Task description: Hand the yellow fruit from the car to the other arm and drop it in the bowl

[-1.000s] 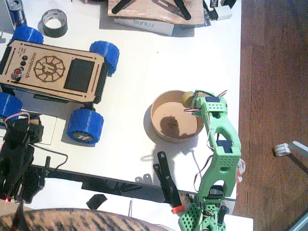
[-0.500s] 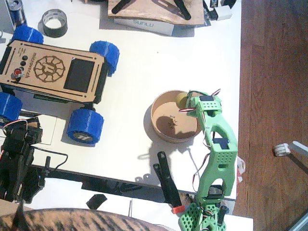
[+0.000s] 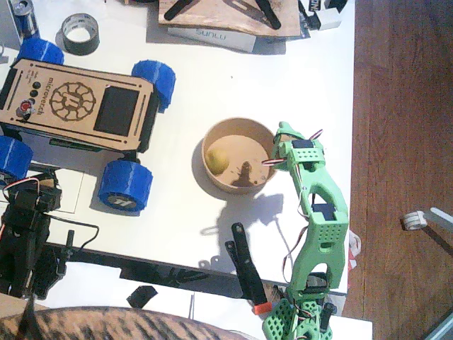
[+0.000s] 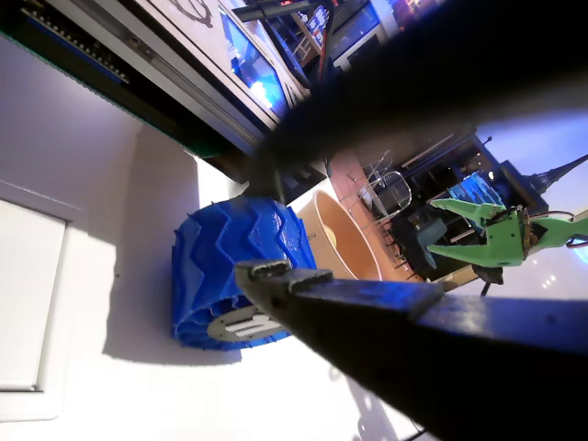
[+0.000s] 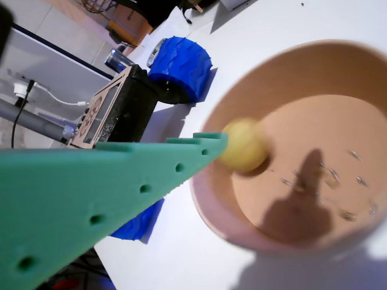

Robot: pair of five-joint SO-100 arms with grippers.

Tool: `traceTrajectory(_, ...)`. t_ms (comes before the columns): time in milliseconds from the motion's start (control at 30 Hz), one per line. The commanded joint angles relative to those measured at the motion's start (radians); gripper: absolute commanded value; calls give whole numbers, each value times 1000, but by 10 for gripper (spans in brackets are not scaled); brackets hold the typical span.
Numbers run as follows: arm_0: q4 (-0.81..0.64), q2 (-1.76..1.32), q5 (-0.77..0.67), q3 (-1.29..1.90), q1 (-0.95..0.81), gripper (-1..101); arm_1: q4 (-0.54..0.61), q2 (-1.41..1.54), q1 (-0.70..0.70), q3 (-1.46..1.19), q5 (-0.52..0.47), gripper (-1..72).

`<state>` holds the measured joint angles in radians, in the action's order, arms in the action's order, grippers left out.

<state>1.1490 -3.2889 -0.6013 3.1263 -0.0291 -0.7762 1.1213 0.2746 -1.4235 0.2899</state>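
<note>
table [image 3: 212, 78]: white work surface carrying every item; its right edge runs just beside the green arm
car [image 3: 78, 106]: flat wooden deck on four blue wheels, parked at the left of the table, well apart from the bowl; deck carries no fruit; long axis runs left to right in the fixed view, tilted slightly; judged to be out of the work now
green arm [image 3: 322, 227]: right arm; stands at the near right edge and reaches toward the bowl's right rim; judged placed so that its jaws release over the bowl
black arm [image 3: 25, 234]: left arm; folded low at the near left, close to the car's near wheel [image 4: 241, 280]; judged at rest
bowl [image 3: 237, 186]: round, tan, low-walled, upright, open side up; sits between car and green arm, near the table's middle; no long axis
right gripper [image 3: 284, 134]: at the bowl's right rim; seen from the black arm's wrist view [image 4: 470, 228] the jaws stand apart with nothing between them; the other wrist view shows one green jaw extending over the rim
left gripper [image 4: 276, 285]: only one dark jaw shows clearly; cannot tell how far open; nothing visible in it
lemon [image 3: 215, 157]: lies free on the bowl floor against the left wall, well apart from the green jaws; near-round, so no readable long axis or heading; the drop is judged done
</note>
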Motion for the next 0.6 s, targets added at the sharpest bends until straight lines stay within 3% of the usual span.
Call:
traceTrajectory(0, 5, -92, 9, 80, 2, 683, -12, 48, -5, 44, 20, 255)
traceTrajectory(33, 5, -92, 9, 80, 2, 607, -14, 55, -6, 38, 25, 219)
traceTrajectory(67, 5, -92, 9, 80, 2, 437, -14, 67, -6, 28, 25, 183)
traceTrajectory(100, 5, -92, 9, 80, 2, 168, -14, 83, -6, 12, 15, 137)
traceTrajectory(133, 5, -92, 9, 80, 2, 66, -17, 103, -5, -3, 6, 92)
traceTrajectory(300, 3, -92, 9, 80, 2, 1, -14, 275, 17, -158, -2, 1)
traceTrajectory(433, 3, -92, 9, 80, 2, 1, -9, 436, 58, -290, -172, -1)
traceTrajectory(567, 3, -92, 9, 80, 2, 1, 35, 680, 61, -497, -97, -1)
